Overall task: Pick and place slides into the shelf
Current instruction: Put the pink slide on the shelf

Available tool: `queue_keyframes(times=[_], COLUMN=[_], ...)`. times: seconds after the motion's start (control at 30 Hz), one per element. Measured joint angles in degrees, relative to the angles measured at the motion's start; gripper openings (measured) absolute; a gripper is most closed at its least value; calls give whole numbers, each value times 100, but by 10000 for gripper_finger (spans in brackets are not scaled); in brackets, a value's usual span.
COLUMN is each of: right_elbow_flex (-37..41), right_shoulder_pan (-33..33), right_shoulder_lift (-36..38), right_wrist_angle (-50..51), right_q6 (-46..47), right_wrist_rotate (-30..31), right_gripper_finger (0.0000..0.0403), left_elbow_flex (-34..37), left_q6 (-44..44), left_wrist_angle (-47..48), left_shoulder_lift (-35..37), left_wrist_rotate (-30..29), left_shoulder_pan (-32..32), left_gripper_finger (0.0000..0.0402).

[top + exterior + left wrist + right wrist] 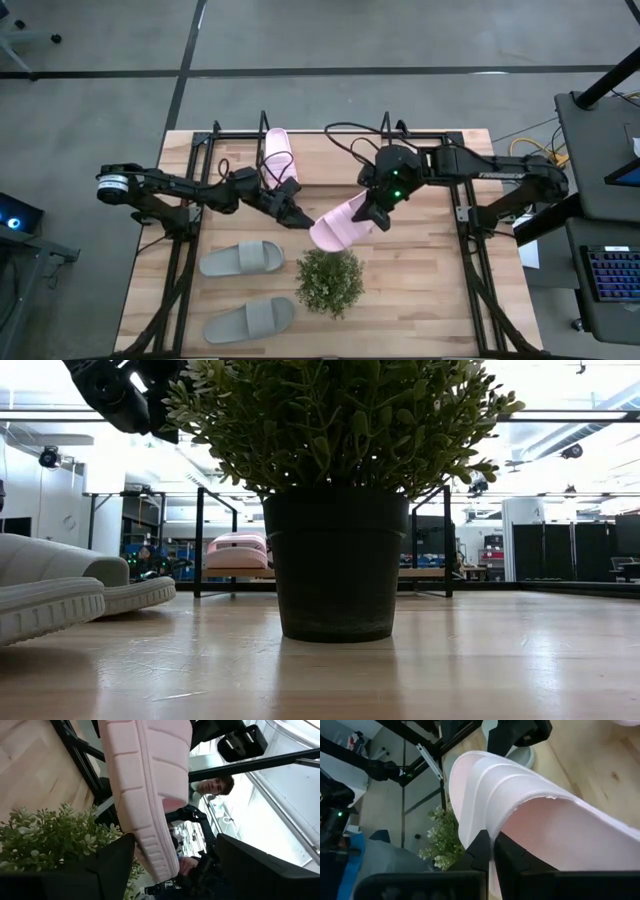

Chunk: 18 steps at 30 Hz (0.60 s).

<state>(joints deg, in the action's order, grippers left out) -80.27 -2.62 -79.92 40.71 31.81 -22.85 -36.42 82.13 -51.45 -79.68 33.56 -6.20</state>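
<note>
One pale pink slide (338,226) hangs in the air over the table's middle, just beyond the plant. My right gripper (376,214) is shut on it. My left gripper (299,217) is open at the slide's left end; in the left wrist view its fingers (117,862) stand on either side of the ribbed sole's end (157,855), and I cannot tell whether they touch it. The second pink slide (278,155) lies sole down on the shelf (425,572) at the far edge. Two grey slides (240,258) (250,320) lie on the table, near left. My right gripper (493,845) pinches the edge of the pink slide's wide strap (492,827) between its two fingers, reaching in from the table's right. The slide is lifted clear of the table and tilted, its sole turned toward the left arm.
A bushy green plant in a dark pot (330,281) stands right below and in front of the held slide. Black frame rails (190,250) run along both sides of the table. A person (215,787) shows beyond the table in the left wrist view.
</note>
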Motion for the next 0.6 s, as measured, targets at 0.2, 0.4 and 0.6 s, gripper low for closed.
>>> queue_keyframes(times=[0.2,0.4,0.6], right_elbow_flex=[2,0,0], right_shoulder_pan=[-142,-224,-228], right_shoulder_lift=[0,-4,-4], right_wrist_angle=[-126,-365,-363], right_q6=[-16,-13,5], right_wrist_rotate=[-44,-132,-158], right_gripper_finger=[8,8,8], left_elbow_flex=[0,-9,-9], left_q6=[4,0,-2], left_wrist_angle=[13,54,93], left_shoulder_lift=[0,0,0], left_wrist_rotate=[15,14,14], left_shoulder_pan=[2,4,4], left_gripper_finger=[266,266,266])
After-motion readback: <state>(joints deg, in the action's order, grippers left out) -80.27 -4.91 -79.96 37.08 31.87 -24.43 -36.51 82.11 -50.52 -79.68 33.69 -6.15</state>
